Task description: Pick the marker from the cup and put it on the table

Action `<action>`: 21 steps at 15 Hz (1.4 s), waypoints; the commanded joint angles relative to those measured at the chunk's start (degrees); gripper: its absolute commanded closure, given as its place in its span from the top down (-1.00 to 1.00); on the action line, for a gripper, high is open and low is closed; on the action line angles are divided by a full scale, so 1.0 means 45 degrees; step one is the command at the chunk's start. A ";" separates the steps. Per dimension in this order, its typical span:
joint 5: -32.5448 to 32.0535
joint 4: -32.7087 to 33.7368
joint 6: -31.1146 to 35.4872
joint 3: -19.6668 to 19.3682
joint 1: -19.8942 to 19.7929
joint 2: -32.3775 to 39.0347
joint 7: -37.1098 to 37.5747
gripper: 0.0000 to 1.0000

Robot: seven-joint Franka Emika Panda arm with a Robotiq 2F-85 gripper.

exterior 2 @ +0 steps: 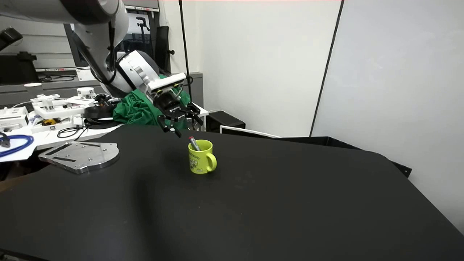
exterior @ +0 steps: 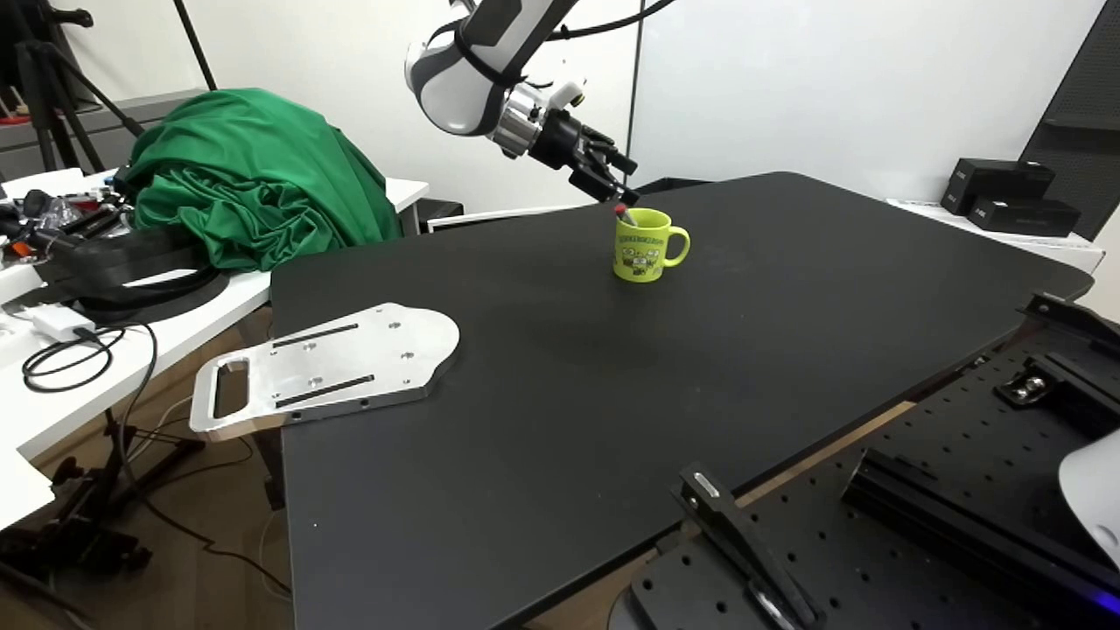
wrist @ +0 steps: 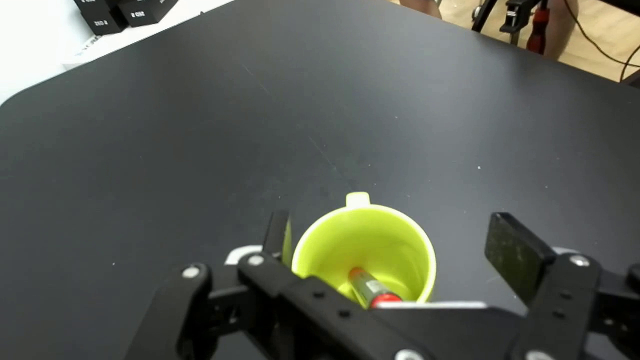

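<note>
The yellow-green cup stands upright on the black table in both exterior views: cup [exterior: 639,258] on table [exterior: 560,455], and cup [exterior 2: 198,160] on table [exterior 2: 297,203]. The marker [exterior: 622,212], grey with red ends, leans inside the cup; its red top pokes above the rim, also at the marker [exterior 2: 194,144]. My gripper [exterior: 626,182] is open and empty, tilted, just above and beside the cup; it also shows there as the gripper [exterior 2: 189,128]. In the wrist view the cup [wrist: 360,230] and marker [wrist: 371,286] appear between the open fingers [wrist: 400,242]; the gripper body partly hides the marker's upper end.
A silver metal plate [exterior: 350,354] lies at the table's edge, also visible as the plate [exterior 2: 81,156]. A white cluttered table with a green cloth [exterior: 254,175] adjoins. Black boxes [exterior: 997,188] stand past the far edge. A black perforated platform [exterior: 840,551] borders another side.
</note>
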 commanded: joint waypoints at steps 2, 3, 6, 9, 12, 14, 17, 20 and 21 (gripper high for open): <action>0.0570 0.1695 -0.0134 -0.0137 0.0435 0.0922 -0.0180 1.00; 0.0621 0.1855 -0.0108 -0.0178 0.0496 0.1041 -0.0187 1.00; 0.0751 0.2275 -0.0134 -0.0321 0.0581 0.1392 -0.0230 1.00; 0.0890 0.2650 -0.0193 -0.0421 0.0537 0.1664 -0.0300 1.00; 0.1106 0.2987 -0.0215 -0.0621 0.0490 0.1902 -0.0367 1.00; 0.1284 0.3173 -0.0275 -0.0728 0.0460 0.2029 -0.0420 1.00; 0.1586 0.3452 -0.0399 -0.0833 0.0408 0.2200 -0.0521 0.50; 0.1886 0.3681 -0.0509 -0.0938 0.0398 0.2340 -0.0535 0.19; 0.1935 0.3752 -0.0544 -0.0974 0.0403 0.2388 -0.0534 0.02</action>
